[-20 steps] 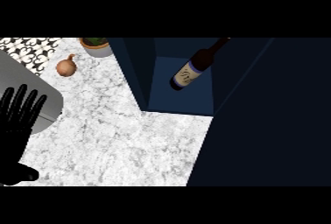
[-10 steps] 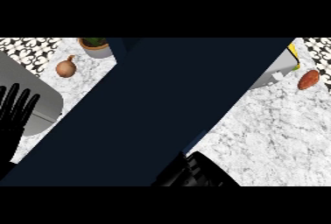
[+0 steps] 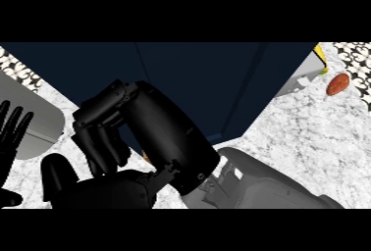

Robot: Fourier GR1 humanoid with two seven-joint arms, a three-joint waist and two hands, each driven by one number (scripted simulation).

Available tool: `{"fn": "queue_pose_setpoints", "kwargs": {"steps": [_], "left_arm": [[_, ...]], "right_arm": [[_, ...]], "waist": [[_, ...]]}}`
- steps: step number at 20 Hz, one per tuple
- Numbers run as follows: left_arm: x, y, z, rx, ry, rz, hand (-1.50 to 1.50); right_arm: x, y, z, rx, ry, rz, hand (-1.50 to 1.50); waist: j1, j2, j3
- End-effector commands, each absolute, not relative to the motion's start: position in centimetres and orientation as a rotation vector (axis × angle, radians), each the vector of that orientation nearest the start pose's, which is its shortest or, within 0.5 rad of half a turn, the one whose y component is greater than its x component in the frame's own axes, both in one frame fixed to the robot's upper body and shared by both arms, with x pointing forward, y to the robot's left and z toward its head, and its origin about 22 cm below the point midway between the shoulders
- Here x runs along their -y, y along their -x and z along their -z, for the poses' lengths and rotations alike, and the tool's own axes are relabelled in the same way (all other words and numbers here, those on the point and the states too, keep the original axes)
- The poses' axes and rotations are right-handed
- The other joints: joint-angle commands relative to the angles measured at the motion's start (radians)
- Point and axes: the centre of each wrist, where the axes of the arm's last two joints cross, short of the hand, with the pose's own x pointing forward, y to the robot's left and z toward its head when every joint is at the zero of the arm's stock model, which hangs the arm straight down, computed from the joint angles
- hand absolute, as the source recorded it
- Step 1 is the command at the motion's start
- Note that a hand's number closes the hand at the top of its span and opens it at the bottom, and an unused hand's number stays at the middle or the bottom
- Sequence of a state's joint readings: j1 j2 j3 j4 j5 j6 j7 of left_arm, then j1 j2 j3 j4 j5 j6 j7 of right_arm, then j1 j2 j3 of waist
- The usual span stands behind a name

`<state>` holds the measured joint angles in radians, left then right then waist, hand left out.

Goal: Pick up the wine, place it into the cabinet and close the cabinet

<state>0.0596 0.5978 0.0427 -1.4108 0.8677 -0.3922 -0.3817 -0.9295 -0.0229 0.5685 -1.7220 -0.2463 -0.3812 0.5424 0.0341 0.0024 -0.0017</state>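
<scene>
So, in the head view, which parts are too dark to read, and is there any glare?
Head view: the black right hand fills the middle and shows little detail; the dark blue cabinet behind it is nearly flat in tone, only faint panel lines; the marble counter is evenly lit, with no glare.

Cabinet (image 3: 210, 83): dark navy, plain flat panels split by thin straight seams, one left of centre, one nearer its right edge. Stands on the white marbled surface (image 3: 308, 144), its lower corner jutting onto the surface's near part.
</scene>
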Motion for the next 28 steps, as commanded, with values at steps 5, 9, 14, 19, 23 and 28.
{"fn": "queue_pose_setpoints", "kwargs": {"steps": [5, 9, 14, 19, 23, 28], "left_arm": [[-41.4, -22.2, -3.5, 1.857, 0.379, -0.146, -1.5], [-39.1, -22.3, -3.0, 1.855, 0.368, -0.154, -1.5], [-38.9, -22.7, -2.3, 1.855, 0.368, -0.151, -1.5], [-39.9, -22.7, -3.5, 1.85, 0.41, -0.14, -1.5], [-39.7, -22.5, -2.5, 1.84, 0.407, -0.126, -1.5], [-38.6, -22.4, -2.6, 1.859, 0.452, -0.123, -1.5]], "right_arm": [[0.1, -29.0, -22.7, 1.714, -0.578, -0.472, 1.5], [1.6, -32.5, -20.4, 1.697, -0.511, -0.433, 1.5], [4.6, -35.5, -18.0, 1.706, -0.467, -0.436, 1.5], [5.7, -37.8, -17.1, 1.7, -0.419, -0.45, 1.5], [5.8, -38.6, -17.2, 1.735, -0.382, -0.478, 1.5], [7.2, -39.8, -17.0, 1.748, -0.362, -0.461, 1.5]], "waist": [[-0.019, -0.001, 0.001], [-0.022, -0.001, 0.002], [-0.026, 0.0, 0.002], [-0.014, 0.002, 0.002], [-0.013, 0.003, 0.001], [0.0, 0.004, 0.002]]}}
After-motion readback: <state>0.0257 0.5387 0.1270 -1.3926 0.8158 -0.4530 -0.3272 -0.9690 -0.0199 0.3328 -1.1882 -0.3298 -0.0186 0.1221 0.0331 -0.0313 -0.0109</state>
